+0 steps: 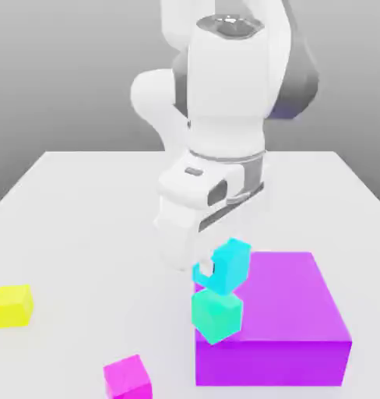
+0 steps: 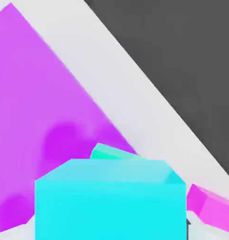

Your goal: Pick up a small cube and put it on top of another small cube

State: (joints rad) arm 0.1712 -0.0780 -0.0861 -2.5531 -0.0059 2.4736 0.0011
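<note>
Holding the cyan cube point(image 1: 233, 266) tilted in the gripper point(image 1: 206, 267), jaws closed on it, exterior view; teal cube point(image 1: 216, 316) just below, contact unclear. Level it, centre it, lower gently before release.

Hand view: cyan cube between jaws, partly hiding teal; check alignment.

Magenta cube point(image 1: 128, 379) cut off below

Two views: one facing the arm point(image 1: 228, 93), one close from its hand.
The exterior view stands back, angled down over the tabletop point(image 1: 92, 234); the hand view looks closely past the cyan cube point(image 2: 110, 211). Both share that cube, the teal cube point(image 1: 216, 316) near the exterior view's six o'clock, purple block point(image 1: 271, 300) toward five and magenta cube point(image 1: 128, 379) toward seven.
</note>
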